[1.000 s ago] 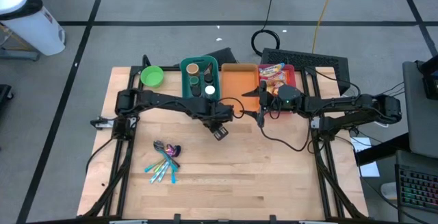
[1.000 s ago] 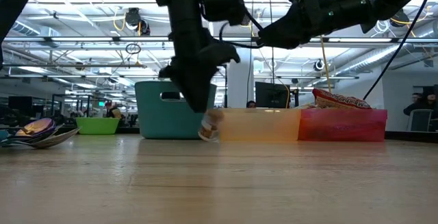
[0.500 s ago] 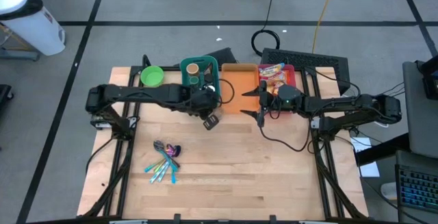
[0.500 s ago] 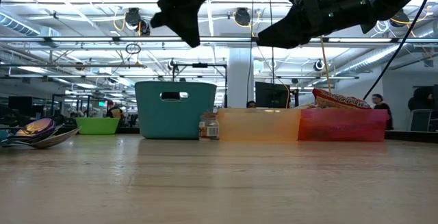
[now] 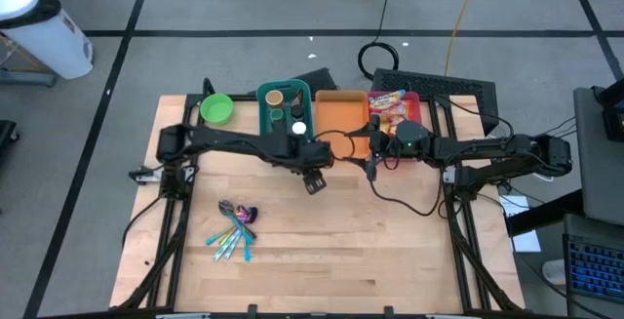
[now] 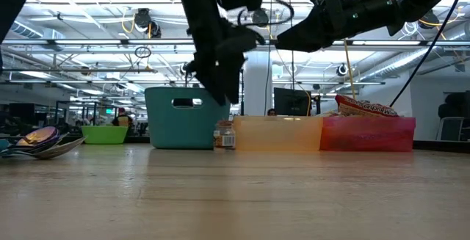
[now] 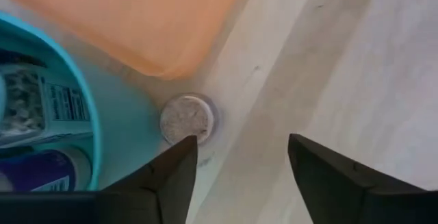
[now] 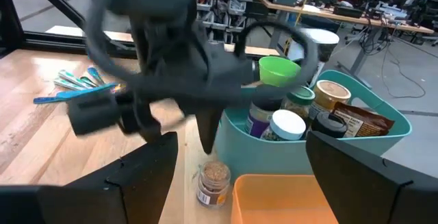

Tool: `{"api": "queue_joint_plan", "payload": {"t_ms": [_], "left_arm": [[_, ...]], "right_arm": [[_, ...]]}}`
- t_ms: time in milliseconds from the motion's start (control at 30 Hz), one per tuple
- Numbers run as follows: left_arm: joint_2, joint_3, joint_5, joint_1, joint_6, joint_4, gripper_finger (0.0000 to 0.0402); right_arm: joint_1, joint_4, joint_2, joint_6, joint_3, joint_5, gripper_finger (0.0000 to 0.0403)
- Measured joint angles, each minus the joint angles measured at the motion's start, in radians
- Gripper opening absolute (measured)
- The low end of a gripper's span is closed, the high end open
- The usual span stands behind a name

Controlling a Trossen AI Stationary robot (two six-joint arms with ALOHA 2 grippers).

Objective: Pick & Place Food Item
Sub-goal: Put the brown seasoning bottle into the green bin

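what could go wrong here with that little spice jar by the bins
1. The small jar stands on the table tight in the corner between the teal bin and the orange bin, so the fingers of the open left gripper may hit a bin wall on descent.
2. Its lid sits off-centre toward one finger, so a close could tip it.
3. The right gripper hangs open nearby; the arms might collide.
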Motion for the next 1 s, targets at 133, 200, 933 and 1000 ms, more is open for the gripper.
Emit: {"api": "queue_joint_plan", "payload": {"t_ms": [133,200,933,1000], "left_arm": [[0.048,0.0,-0.007,0.001,0.0,0.015,0.0245],[0.066,0.0,-0.014,0.0,0.002,0.031,0.0245],[0.045,-0.001,0.139,-0.006,-0.003,0.027,0.0246],[0.024,-0.001,0.101,-0.002,-0.003,0.03,0.0246]], "right_arm": [[0.0,0.0,0.0,0.0,0.0,0.0,0.0318],[0.001,0.0,0.0,0.005,0.0,0.0,0.0318],[0.003,0.011,0.0,0.012,0.0,-0.004,0.0318],[0.003,0.012,0.0,0.012,0.0,-0.004,0.0318]]}}
